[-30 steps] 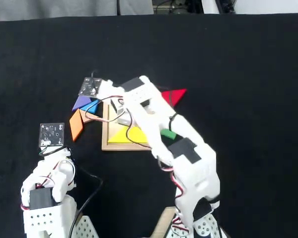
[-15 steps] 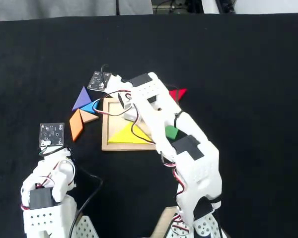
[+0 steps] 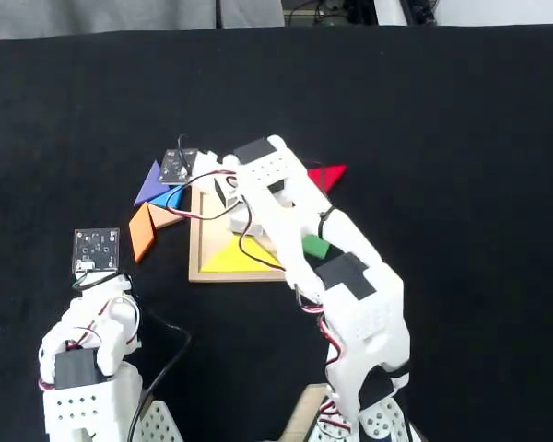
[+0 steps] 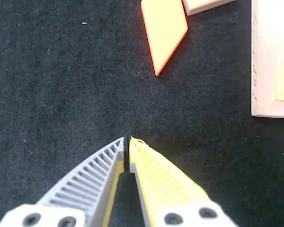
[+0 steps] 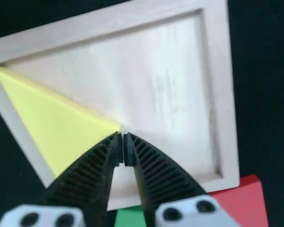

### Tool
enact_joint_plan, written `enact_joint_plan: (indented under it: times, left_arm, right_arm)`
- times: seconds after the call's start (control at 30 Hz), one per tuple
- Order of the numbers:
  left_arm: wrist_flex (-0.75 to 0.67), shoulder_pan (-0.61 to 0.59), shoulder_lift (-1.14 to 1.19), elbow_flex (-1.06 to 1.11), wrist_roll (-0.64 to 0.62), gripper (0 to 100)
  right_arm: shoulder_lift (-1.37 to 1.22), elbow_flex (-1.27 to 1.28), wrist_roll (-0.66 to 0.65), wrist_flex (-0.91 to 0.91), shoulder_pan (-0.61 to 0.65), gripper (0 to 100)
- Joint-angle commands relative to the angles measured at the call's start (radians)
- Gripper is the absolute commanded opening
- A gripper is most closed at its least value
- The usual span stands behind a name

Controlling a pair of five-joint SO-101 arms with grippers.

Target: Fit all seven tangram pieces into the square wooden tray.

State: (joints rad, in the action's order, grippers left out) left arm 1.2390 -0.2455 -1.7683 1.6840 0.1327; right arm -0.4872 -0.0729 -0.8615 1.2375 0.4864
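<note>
The left arm [image 3: 88, 350] sits folded near its base, short of the tray [image 3: 223, 273] and off to its left. The left gripper [image 4: 128, 142] points down at bare cloth, its jaws pressed together on nothing. The right arm [image 3: 341, 285] stretches from its base across the tray, and the right gripper [image 5: 121, 138] hangs over the tray floor with its tips closed and empty, right at the yellow triangle's [image 5: 57, 123] inner corner.

That yellow triangle lies flat inside the tray, against its near rim. A green piece [image 3: 313, 247] and, farther back, a red piece [image 3: 329, 175] lie outside the tray's right side. To its left are an orange parallelogram [image 3: 141, 232], a bare wooden piece [image 3: 169, 219], a blue piece [image 3: 170, 197] and a purple triangle [image 3: 151, 183].

A black cloth [image 3: 461, 138] covers the table; beyond it hangs grey fabric [image 3: 101, 14].
</note>
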Motion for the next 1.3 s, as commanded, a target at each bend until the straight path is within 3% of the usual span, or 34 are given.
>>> enact_joint_plan:
  times: [0.0,0.1,0.33,0.67,1.0,1.17,1.27]
  left_arm:
    - [0.006,0.002,-0.003,0.019,0.008,3]
    - [0.006,0.002,-0.003,0.019,0.008,3]
    - [0.006,0.002,-0.003,0.019,0.008,3]
    - [0.006,0.002,-0.003,0.019,0.008,3]
    - [0.006,0.012,-0.003,0.019,0.003,3]
    - [0.006,0.012,-0.003,0.019,0.002,3]
    - [0.006,0.012,-0.003,0.019,0.002,3]
  right_arm:
    - [0.021,-0.061,-0.006,0.038,0.009,1.1]
    - [0.067,-0.14,0.037,0.069,-0.049,1.1]
    - [0.17,-0.272,0.328,0.083,-0.25,1.1]
    - [0.012,-0.262,0.43,0.023,-0.371,1.2]
    - [-0.363,-0.611,0.44,-0.032,-0.413,1.1]
    - [-0.481,-0.792,0.419,0.158,-0.402,1.1]
    - [-0.542,-0.874,0.324,0.287,-0.431,1.1]
